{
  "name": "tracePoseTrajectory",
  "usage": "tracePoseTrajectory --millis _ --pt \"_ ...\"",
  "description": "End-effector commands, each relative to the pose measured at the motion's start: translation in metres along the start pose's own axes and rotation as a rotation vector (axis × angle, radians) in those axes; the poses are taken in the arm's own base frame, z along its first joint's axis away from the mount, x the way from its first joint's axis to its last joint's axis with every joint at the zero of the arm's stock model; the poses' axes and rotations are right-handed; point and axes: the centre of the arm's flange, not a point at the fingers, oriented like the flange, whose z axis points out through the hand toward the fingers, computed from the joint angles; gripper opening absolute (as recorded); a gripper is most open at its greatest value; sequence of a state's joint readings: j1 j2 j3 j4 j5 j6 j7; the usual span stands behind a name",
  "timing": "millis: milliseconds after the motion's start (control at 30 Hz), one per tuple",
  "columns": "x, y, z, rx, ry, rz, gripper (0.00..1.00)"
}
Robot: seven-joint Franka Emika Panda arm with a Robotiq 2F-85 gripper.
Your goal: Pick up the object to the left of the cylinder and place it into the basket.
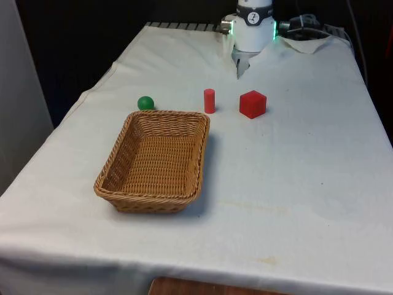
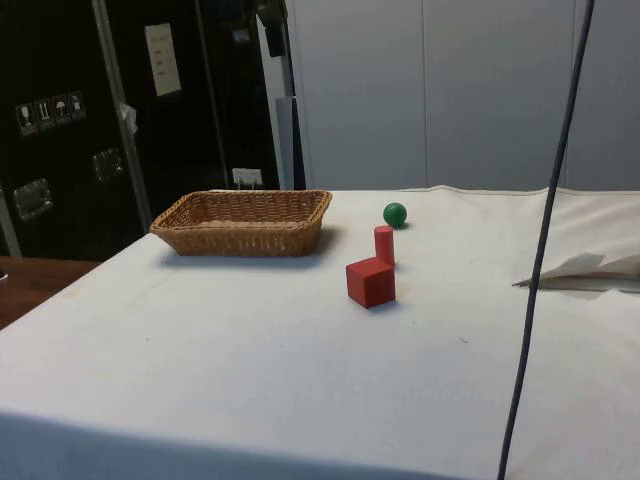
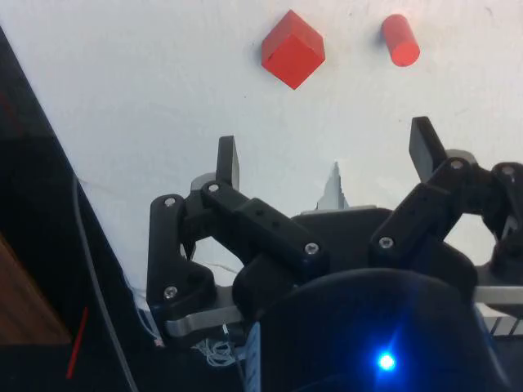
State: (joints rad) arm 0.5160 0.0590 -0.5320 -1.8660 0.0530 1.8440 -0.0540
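Observation:
A green ball (image 1: pixel 145 102) (image 2: pixel 395 213) lies on the white cloth at the front view's left of an upright red cylinder (image 1: pixel 209 101) (image 2: pixel 384 244) (image 3: pixel 400 39). A red cube (image 1: pixel 252 104) (image 2: pixel 371 282) (image 3: pixel 292 49) stands on the cylinder's other side. The wicker basket (image 1: pixel 156 196) (image 2: pixel 240 238) sits empty just in front of the ball. My gripper (image 3: pixel 327 151) hangs high above the cloth near the robot's end, open wide, nothing between its fingers (image 3: pixel 227 159). It is well apart from the cube and cylinder.
A black cable (image 2: pixel 540 250) hangs down across the side view. Rumpled cloth folds (image 2: pixel 590 268) (image 1: pixel 307 43) lie near the robot's base (image 1: pixel 254 27). A dark table edge (image 3: pixel 49 163) runs close beside the gripper.

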Motion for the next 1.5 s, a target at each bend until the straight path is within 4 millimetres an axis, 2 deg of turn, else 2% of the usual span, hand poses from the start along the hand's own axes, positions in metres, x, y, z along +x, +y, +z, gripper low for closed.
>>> tracePoseTrajectory --millis 0,700,1467 --pt "0.0 -0.001 0.002 0.0 -0.004 -0.001 1.0" --pt "-0.035 -0.028 0.032 -0.015 0.019 0.002 1.0" --pt "-0.044 -0.023 0.074 0.001 0.101 -0.003 1.0"
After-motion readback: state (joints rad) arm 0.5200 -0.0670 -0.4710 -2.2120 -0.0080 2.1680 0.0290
